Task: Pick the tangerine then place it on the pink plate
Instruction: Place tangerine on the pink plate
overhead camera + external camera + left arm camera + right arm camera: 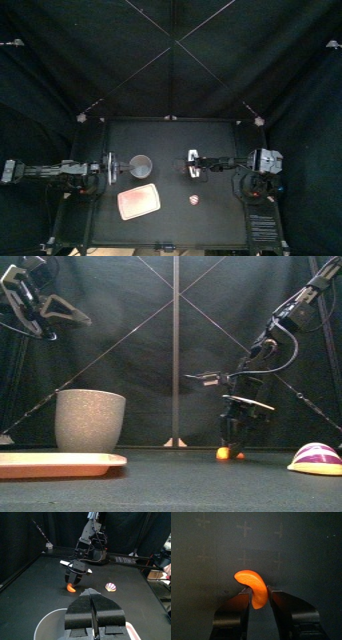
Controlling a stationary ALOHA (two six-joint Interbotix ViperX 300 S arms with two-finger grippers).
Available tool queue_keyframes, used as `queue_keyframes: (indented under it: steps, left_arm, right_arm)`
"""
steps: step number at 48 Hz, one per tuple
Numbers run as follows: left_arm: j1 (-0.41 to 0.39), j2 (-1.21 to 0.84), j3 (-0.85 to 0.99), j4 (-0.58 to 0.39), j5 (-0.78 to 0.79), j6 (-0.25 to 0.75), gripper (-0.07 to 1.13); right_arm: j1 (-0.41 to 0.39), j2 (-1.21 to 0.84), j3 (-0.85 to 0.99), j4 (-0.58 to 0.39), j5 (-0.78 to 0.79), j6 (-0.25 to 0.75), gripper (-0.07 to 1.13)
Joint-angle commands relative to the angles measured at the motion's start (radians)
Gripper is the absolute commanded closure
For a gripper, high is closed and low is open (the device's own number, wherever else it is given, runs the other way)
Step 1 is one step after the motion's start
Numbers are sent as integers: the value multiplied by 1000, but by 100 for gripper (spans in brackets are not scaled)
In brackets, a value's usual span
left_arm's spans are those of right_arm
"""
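The tangerine (252, 585) is a small orange crescent-shaped segment lying on the black table right of centre, also seen in the front view (229, 454) and in the left wrist view (69, 588). My right gripper (258, 595) points straight down over it, with its jaws closed on the segment's lower end, at table level (234, 444). The pink plate (60, 464) is a flat tray at the front left (138, 204). My left gripper (93, 613) is shut on nothing and held high at the left (34, 306), above the grey cup.
A tall grey speckled cup (90, 419) stands behind the tray, left of the right gripper (140, 163). A pink and white striped toy (317, 458) lies near the front on the right (195, 200).
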State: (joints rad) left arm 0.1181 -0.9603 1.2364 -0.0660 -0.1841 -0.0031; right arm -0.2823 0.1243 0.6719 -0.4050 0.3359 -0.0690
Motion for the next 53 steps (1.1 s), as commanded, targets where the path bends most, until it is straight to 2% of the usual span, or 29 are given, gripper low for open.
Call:
queue_keyframes:
  steps: [1,18,24,41,53]
  left_arm:
    - [-2,-3,-23,-3,-8,-2,102]
    - [-2,-9,-21,-3,-6,-2,102]
    - [-2,-9,-23,-3,-6,0,102]
    - [5,-9,-23,-3,-12,2,102]
    - [18,-9,-20,-2,-17,6,102]
  right_arm:
    - [-6,0,-9,6,0,2,37]
    - [15,-51,-60,8,6,11,37]
    - [75,-75,-101,15,9,17,37]
    - [330,8,-336,86,2,17,37]
    - [390,187,-512,109,-54,21,37]
